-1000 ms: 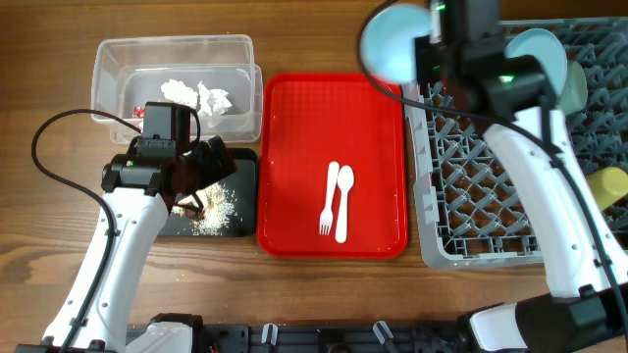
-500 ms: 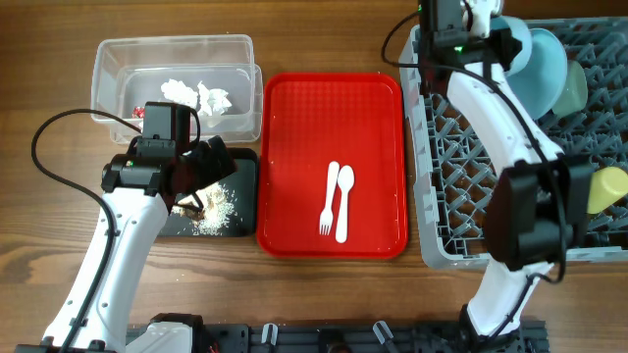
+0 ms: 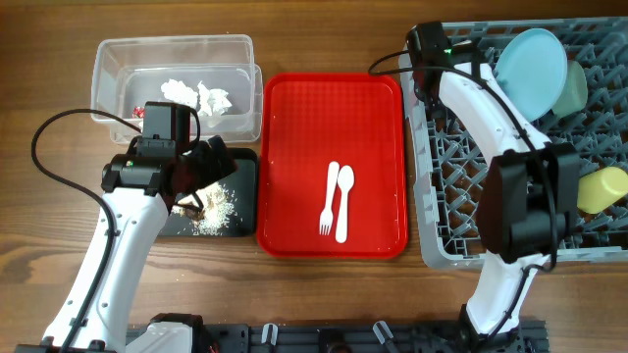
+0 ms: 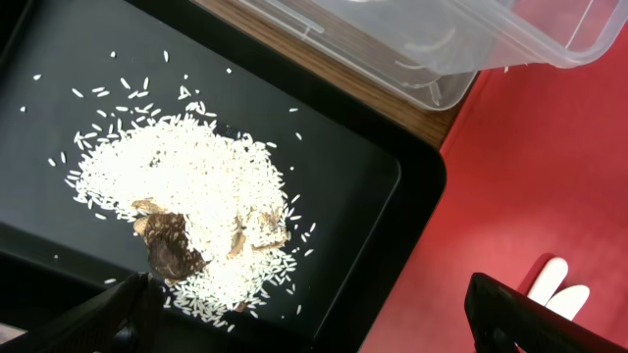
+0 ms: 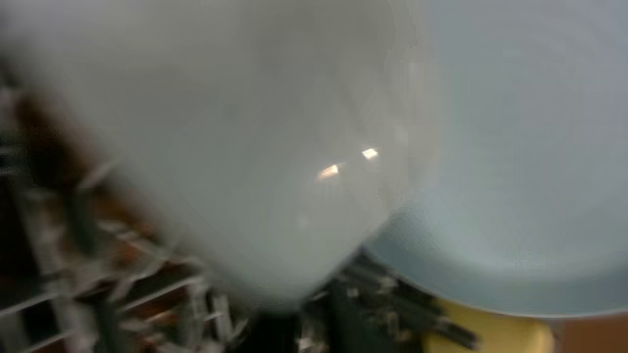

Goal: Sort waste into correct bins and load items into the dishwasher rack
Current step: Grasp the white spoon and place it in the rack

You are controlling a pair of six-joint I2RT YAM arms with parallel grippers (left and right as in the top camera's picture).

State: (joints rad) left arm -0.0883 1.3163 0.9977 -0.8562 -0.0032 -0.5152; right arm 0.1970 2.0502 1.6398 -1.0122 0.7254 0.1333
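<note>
From where I stand the grey dishwasher rack (image 3: 461, 196) fills the right side of the table. The right arm reaches across its far left corner. The right gripper (image 3: 429, 49) is nearly closed, its fingers tucked under the wrist. The wrist view is a blur with a big pale shape close to the lens, possibly the pale blue bowl (image 5: 245, 147).

The flat red tray (image 3: 294, 127) lies in the middle, just beside the rack. To its left, at the far side, sits the clear tub (image 3: 118, 59). The black tray (image 3: 245, 211) is nearer, just off the tub's near wall and close against the red tray's edge.

The pale blue plate (image 3: 532, 64) stands on edge among the pegs at the rack's far side. The mint green bowl (image 3: 575, 86) is tilted just behind it. The yellow cup (image 3: 601, 189) lies on its side near the rack's right edge.

The left gripper (image 4: 309, 304) hovers over the black tray, fingers spread wide and holding nothing.

The white fork (image 3: 326, 204) and spoon (image 3: 343, 201) lie side by side on the red tray. Crumpled tissue (image 3: 196, 96) and the red wrapper (image 3: 138, 111) lie in the tub. The rice-like food scraps (image 4: 186, 186), with a few brown lumps, sit heaped in the black tray.
</note>
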